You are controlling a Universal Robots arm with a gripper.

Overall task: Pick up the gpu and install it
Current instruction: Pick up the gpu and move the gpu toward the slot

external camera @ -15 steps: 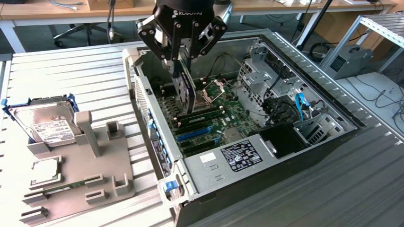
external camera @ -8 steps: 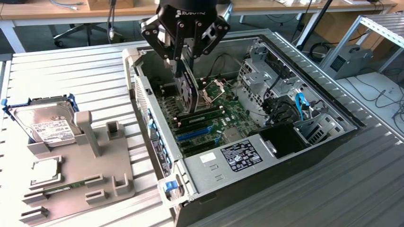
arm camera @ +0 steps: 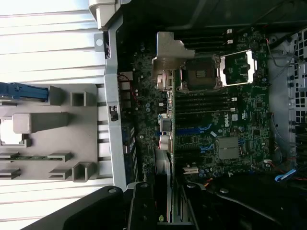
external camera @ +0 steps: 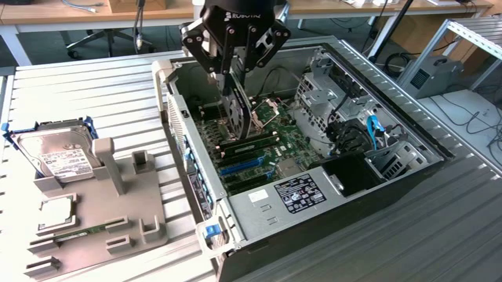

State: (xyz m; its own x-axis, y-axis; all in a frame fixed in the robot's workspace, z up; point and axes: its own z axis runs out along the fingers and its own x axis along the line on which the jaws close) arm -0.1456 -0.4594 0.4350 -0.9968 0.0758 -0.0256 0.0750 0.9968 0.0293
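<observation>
The gripper (external camera: pixel 234 76) hangs over the open computer case (external camera: pixel 190 158), its fingers (external camera: pixel 225 71) clamped on the top edge of the gpu (external camera: pixel 239 117). The card stands upright and edge-on inside the case, its lower edge close above the green motherboard (external camera: pixel 271 147); whether it touches the board cannot be told. In the exterior view, at about 9 o'clock from the case, a hard drive (external camera: pixel 59 155) sits in a grey holder (external camera: pixel 102 211) on the ribbed tabletop (external camera: pixel 79 88).
</observation>
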